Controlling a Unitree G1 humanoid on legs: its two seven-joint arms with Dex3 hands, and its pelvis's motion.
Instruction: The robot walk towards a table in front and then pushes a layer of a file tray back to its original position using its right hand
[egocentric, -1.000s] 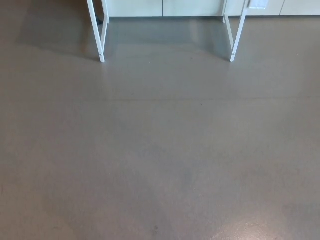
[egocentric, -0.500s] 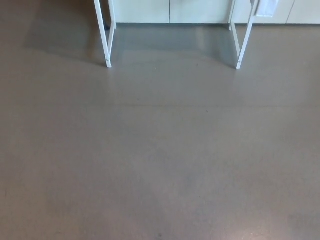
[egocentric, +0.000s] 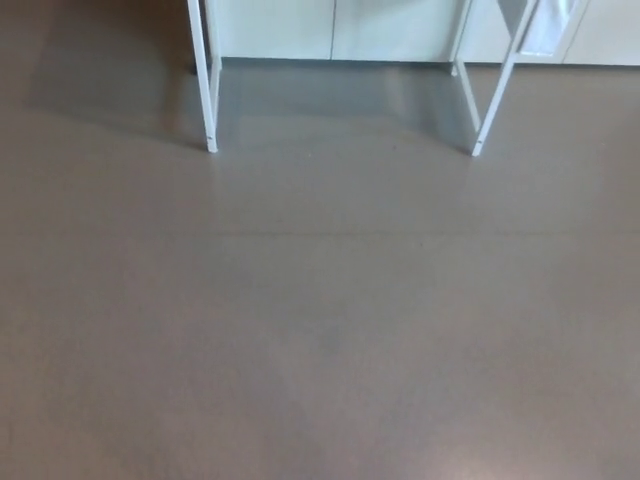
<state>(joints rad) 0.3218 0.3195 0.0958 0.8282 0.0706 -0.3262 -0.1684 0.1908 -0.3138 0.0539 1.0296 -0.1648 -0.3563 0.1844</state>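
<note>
My view looks down at a floor, and the tray is nowhere in it; only the bottom of the table (egocentric: 209, 75) shows, along the top edge. Of the table I see white legs and no top. The left front leg (egocentric: 203, 80) comes straight down and ends in a small foot on the floor, with a second white leg (egocentric: 215, 60) just behind it. On the right, the front leg (egocentric: 493, 100) slants inward as it drops and meets the floor at its own foot, with another thin leg (egocentric: 464, 85) beside it running back toward the wall. Something pale and flat (egocentric: 548, 28) hangs by the upper part of that right leg, cut by the top edge; I cannot tell what it is.

Behind the legs stands a row of light cabinet fronts (egocentric: 330, 28), split by thin vertical seams, reaching the floor along a straight line.

The floor (egocentric: 320, 330) is smooth grey-brown, faintly glossy, with a darker shaded patch under and to the left of the table and a thin seam running across it just below the legs' feet. From that seam down to the bottom edge the floor is one unbroken stretch, side to side.

Neither of my hands shows, nor any part of my arms, so I cannot tell how my fingers stand or whether they hold anything.
</note>
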